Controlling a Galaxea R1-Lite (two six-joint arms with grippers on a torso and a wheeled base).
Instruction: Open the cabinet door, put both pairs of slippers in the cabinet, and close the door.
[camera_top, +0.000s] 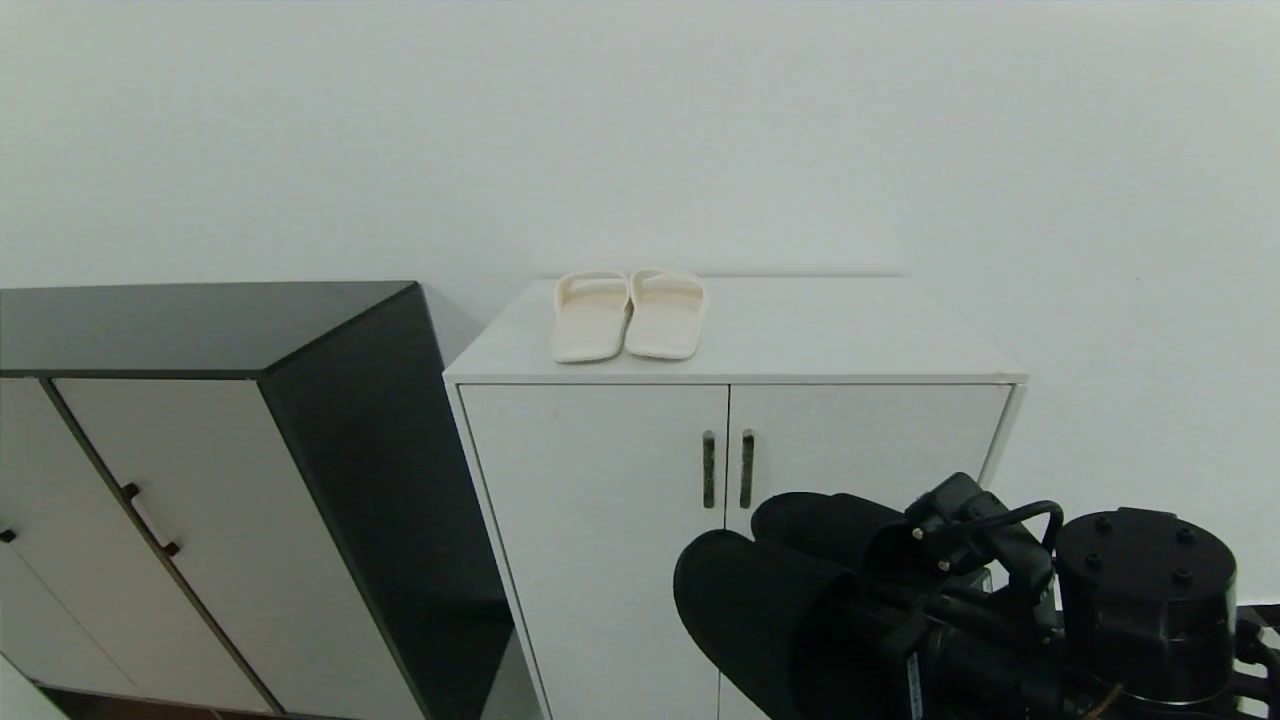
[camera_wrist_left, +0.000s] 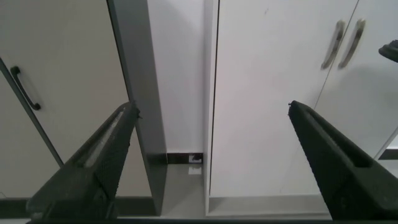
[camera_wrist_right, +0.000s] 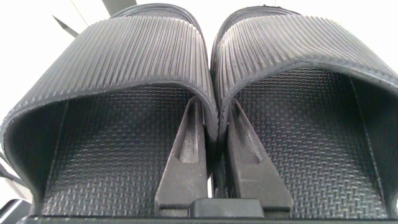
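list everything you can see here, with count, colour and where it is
cream slippers: one pair, cream, side by side on top of the white cabinet
black slippers: one pair, black, held in front of the white cabinet's right door
white cabinet: one, white, centre, against the wall, both doors shut
door handles: two, dark, upright, where the white cabinet's doors meet
black cabinet: one, black top and side with pale doors, left of the white cabinet
wall: one, white, behind both cabinets
left gripper: one, black, open, low, facing the gap between the cabinets
right gripper: one, black, shut on the black slippers, one finger inside each, pinching their adjoining sides
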